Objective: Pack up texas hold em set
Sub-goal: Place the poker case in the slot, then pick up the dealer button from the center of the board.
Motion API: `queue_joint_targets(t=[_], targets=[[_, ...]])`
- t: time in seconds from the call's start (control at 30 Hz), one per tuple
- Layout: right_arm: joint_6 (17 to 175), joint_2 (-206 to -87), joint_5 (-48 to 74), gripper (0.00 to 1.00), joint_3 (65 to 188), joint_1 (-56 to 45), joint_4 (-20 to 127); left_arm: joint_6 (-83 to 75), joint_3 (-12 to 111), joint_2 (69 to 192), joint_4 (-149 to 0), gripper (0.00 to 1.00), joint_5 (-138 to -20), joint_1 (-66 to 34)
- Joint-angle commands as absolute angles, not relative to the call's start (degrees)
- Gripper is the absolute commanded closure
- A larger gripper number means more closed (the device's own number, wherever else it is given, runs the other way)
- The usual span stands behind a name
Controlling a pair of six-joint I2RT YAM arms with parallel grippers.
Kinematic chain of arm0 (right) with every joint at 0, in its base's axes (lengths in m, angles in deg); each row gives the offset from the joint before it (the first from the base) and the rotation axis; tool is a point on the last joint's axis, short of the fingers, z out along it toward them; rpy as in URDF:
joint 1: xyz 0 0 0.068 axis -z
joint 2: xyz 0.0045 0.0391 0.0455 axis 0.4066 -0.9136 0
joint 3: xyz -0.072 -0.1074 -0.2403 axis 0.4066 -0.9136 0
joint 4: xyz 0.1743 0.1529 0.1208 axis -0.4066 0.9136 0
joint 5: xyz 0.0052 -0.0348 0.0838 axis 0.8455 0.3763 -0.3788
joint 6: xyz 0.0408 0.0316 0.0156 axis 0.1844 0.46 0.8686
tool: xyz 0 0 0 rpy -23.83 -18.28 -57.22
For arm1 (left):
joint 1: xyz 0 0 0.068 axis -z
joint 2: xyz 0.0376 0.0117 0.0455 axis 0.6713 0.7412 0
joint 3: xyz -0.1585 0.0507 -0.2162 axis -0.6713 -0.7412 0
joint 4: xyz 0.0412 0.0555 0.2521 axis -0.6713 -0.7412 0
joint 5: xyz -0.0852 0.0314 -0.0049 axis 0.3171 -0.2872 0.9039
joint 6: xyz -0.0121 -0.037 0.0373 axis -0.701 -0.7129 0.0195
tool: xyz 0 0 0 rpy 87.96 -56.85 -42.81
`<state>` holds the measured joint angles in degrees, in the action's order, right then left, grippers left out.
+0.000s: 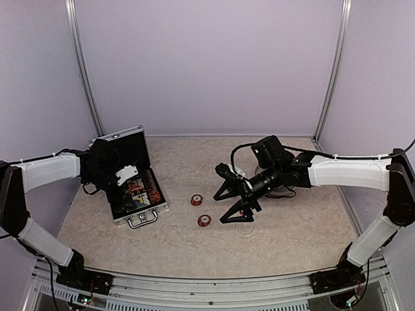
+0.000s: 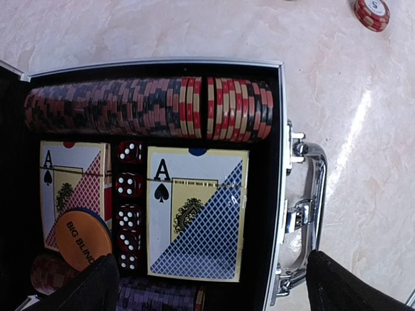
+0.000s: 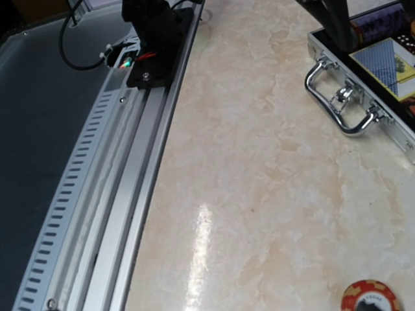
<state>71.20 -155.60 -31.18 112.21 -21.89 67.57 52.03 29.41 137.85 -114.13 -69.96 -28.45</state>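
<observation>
Open ribbed aluminium briefcase (image 2: 262, 227), striped chip rows (image 2: 149, 107), glossy card boxes (image 2: 198, 214), left gripper (image 2: 214, 295) spread wide above, right gripper (image 1: 220, 208) likewise splayed

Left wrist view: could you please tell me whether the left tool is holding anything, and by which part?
Nothing is held: the left tool hangs open above the briefcase, its fingers wide apart, gripping nothing.

Chips (image 1: 196, 200) right of briefcase (image 1: 152, 210)
</observation>
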Motion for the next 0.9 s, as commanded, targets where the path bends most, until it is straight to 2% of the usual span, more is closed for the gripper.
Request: queue_joint_targets(t=[0.0,0.3,0.5,0.87], targets=[[71.44,-155.95,-31.01,0.02,112.15,-21.45,67.41,46.6,28.82,134.45,-112.8,0.01,-71.91,-26.11],[73.42,-155.37,-27.15,0.01,111.98,-21.45,66.61,29.53,29.75,132.19,-108.81,0.01,-75.07,-22.2],[76.19,-156.13,-20.04,0.01,113.37,-21.13,67.12,18.81,29.48,129.03,-106.61,0.01,-79.61,-19.16],[87.17,-157.66,-1.31,0.01,115.73,-17.74,69.71,3.12,24.22,119.65,-97.78,0.01,-94.97,-7.51]])
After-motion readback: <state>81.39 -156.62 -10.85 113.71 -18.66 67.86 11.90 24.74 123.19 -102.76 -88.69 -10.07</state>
